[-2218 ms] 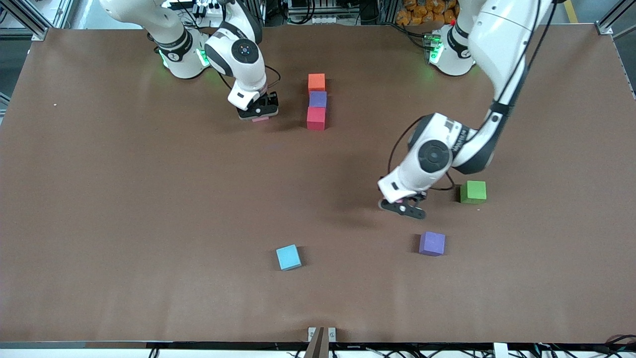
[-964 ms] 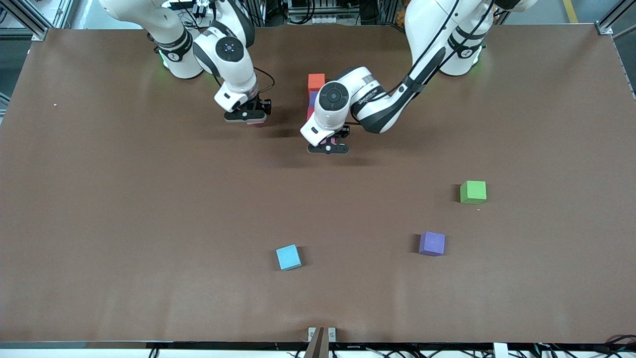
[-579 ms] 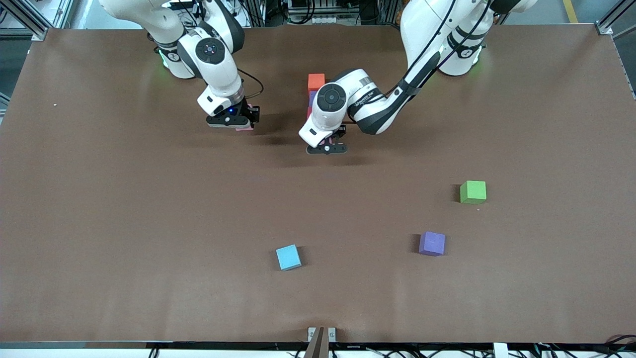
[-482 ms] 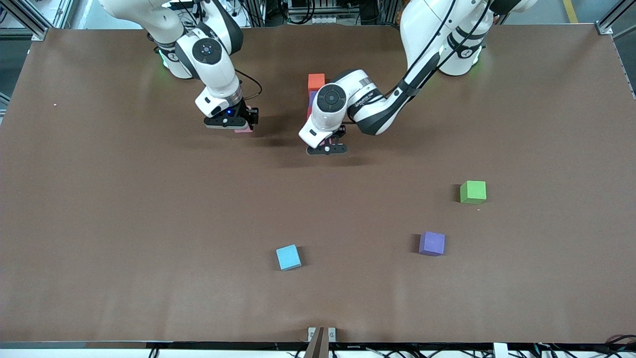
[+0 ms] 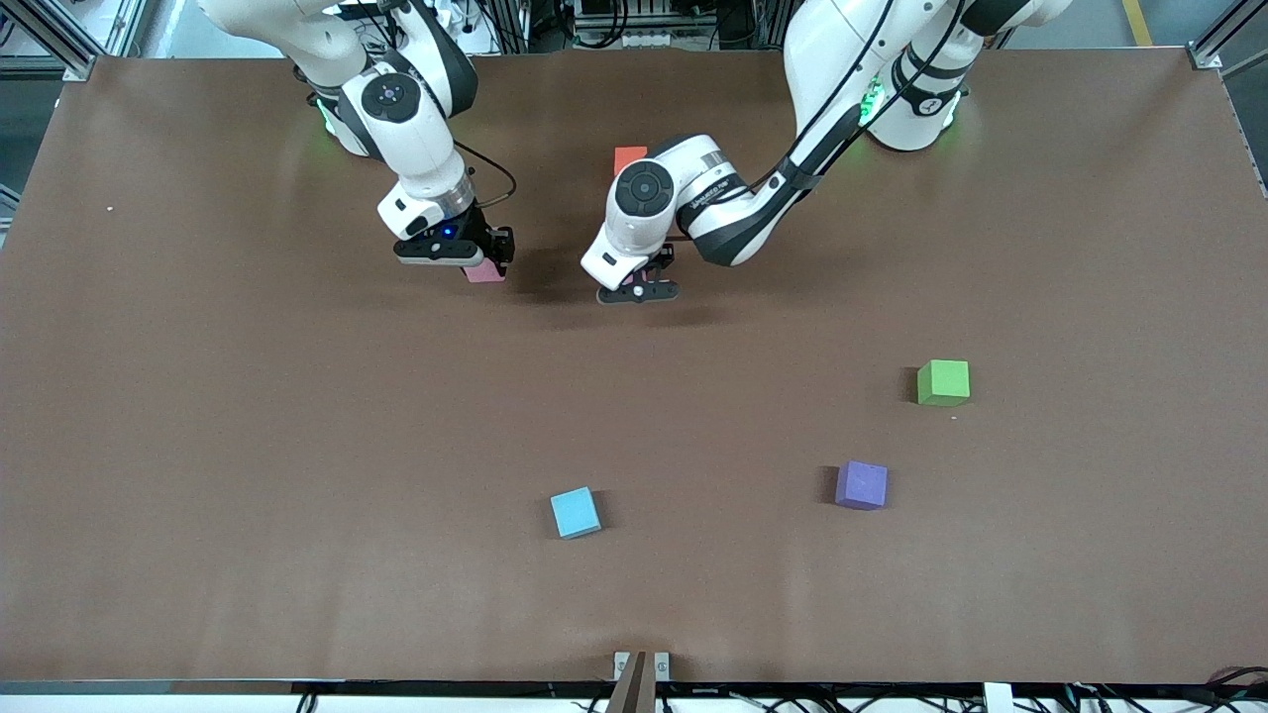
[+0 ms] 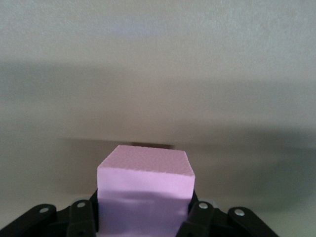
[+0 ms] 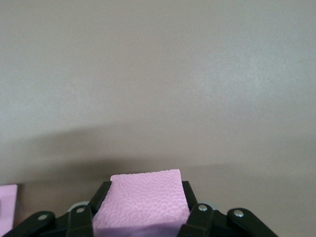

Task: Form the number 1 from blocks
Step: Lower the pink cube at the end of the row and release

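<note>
Each gripper holds a light pink block. My right gripper (image 5: 472,260) is shut on one pink block (image 5: 484,273) (image 7: 140,202), a little above the bare table toward the right arm's end from the column. My left gripper (image 5: 641,288) is shut on the other pink block (image 6: 144,180), above the table at the column's end; in the front view only a sliver of it (image 5: 646,279) shows. The orange block (image 5: 627,157) peeks out past the left arm's wrist. That wrist hides the rest of the column, the red block included.
A green cube (image 5: 943,382) sits toward the left arm's end of the table. A loose purple cube (image 5: 861,485) and a light blue cube (image 5: 576,513) lie nearer the camera. The brown table (image 5: 248,446) stretches wide around them.
My right gripper has drifted with its pink block toward the right arm's end and down the view. My left gripper has shifted a good way toward the same end, but up the view, covering more of the column.
</note>
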